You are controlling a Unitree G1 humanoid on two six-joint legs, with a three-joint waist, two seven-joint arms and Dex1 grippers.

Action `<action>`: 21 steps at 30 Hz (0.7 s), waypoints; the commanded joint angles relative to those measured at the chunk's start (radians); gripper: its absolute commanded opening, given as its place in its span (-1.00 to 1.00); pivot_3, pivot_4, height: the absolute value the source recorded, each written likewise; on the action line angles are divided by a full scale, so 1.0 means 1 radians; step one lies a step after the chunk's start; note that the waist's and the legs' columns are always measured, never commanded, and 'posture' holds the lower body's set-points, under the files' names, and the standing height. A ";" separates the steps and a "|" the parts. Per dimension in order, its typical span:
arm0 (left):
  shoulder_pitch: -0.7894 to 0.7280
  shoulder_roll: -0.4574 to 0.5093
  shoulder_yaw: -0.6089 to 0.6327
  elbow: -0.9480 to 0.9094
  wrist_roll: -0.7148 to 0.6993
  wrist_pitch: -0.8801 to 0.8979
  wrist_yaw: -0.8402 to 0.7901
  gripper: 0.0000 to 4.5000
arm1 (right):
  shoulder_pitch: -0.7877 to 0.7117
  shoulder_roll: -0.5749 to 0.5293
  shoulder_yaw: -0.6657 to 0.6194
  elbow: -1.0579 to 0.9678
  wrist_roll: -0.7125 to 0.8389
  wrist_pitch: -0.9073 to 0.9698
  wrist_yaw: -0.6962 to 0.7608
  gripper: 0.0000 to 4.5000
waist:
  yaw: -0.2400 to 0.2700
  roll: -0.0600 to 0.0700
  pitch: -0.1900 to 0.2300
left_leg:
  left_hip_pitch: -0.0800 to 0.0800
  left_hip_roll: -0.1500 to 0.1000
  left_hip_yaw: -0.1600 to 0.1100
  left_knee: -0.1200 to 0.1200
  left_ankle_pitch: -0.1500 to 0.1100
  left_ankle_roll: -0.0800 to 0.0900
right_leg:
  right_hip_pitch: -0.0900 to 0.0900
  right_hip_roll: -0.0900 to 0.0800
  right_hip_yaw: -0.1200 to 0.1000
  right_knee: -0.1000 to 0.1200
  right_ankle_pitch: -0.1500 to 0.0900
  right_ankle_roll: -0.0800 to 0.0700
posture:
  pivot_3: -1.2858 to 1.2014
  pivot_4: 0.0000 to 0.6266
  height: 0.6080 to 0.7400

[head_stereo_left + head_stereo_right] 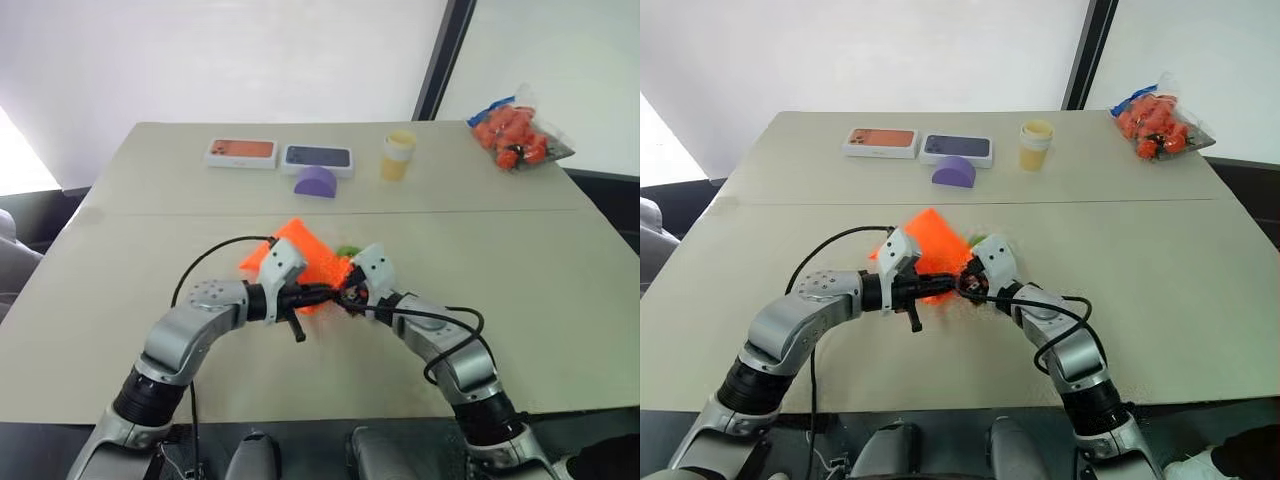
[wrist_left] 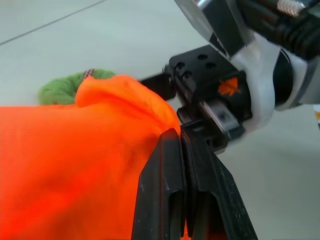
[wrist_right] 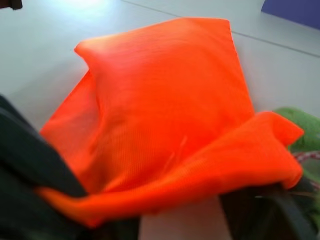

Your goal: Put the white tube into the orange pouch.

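- Because the orange pouch (image 1: pixel 305 252) is soft, thin fabric, it is judged light and floppy; its mouth will collapse unless an edge is held taut, so the hem is the place to be gripped.
- It is seen lifted just above the table (image 1: pixel 520 270) between the two arms, a separate green plush thing beside it.
- A fold of its edge is pinched by the left gripper (image 2: pixel 181 150), fingers pressed together.
- The right gripper (image 1: pixel 352 295) is partly spread, not pinching; cloth is draped over its fingers.
- No white tube can be made out; it may be hidden by fabric or fingers.
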 commanded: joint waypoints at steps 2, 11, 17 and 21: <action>0.015 0.009 0.018 -0.018 0.003 -0.021 0.009 -1.00 | 0.071 -0.099 -0.042 -0.181 0.071 0.000 0.113 0.97 | 0.000 0.000 0.000 | 0.000 0.000 0.000 0.000 0.000 0.000 | 0.000 0.000 0.000 0.000 0.000 0.000 | 0.03 -0.52 0.74; 0.087 0.092 0.038 -0.006 -0.023 -0.036 -0.062 -0.88 | 0.213 -0.321 -0.229 -0.280 0.205 0.012 0.268 0.99 | -0.004 -0.001 0.001 | 0.001 0.001 0.000 0.000 0.000 0.000 | 0.000 0.000 0.000 0.000 -0.002 0.002 | 0.03 -0.52 0.74; 0.091 0.133 0.081 0.003 -0.010 -0.107 -0.090 -0.04 | 0.043 -0.223 -0.246 -0.062 0.133 0.053 0.088 1.00 | -0.003 -0.002 0.001 | 0.002 0.001 0.000 0.001 0.000 0.000 | -0.002 0.000 0.001 -0.002 0.000 0.000 | 0.03 -0.52 0.74; 0.089 0.143 0.147 0.021 -0.026 -0.164 -0.099 -0.04 | -0.051 -0.132 -0.251 0.048 0.125 0.088 0.004 1.00 | 0.000 -0.002 0.001 | 0.000 0.001 0.001 0.000 0.000 0.000 | -0.002 0.000 0.001 -0.003 0.002 -0.004 | 0.03 -0.52 0.74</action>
